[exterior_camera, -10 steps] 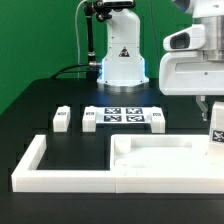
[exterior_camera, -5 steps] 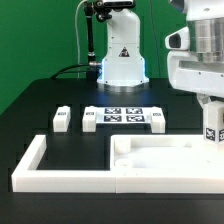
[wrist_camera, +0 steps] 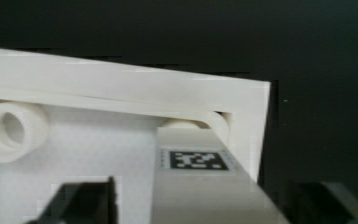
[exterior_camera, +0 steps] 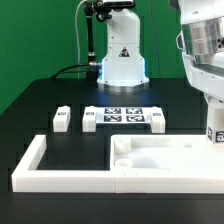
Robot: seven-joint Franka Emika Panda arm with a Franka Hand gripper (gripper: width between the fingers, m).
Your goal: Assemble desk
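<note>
The white tabletop panel (exterior_camera: pixel 165 160) lies flat inside the U-shaped rail, with a round corner hole (exterior_camera: pixel 122 146) showing. In the wrist view the panel (wrist_camera: pixel 87 160) shows another round hole (wrist_camera: pixel 7 130). My gripper (exterior_camera: pixel 216 128) is at the exterior view's right, opening around a short white leg (exterior_camera: pixel 217 133) with a tag. The leg stands upright at the panel's far right corner. In the wrist view the leg (wrist_camera: pixel 197 185) runs between my two dark fingers (wrist_camera: pixel 87 200), gripper (wrist_camera: pixel 202 208). Three more legs (exterior_camera: pixel 62 119) (exterior_camera: pixel 89 120) (exterior_camera: pixel 157 120) stand on the black table.
The long white U-shaped rail (exterior_camera: pixel 40 165) borders the panel; it also shows in the wrist view (wrist_camera: pixel 140 75). The marker board (exterior_camera: pixel 122 116) lies between the loose legs. The robot base (exterior_camera: pixel 122 60) stands behind.
The arm's wrist has turned in place. The tagged leg has stayed by the panel's far right corner.
</note>
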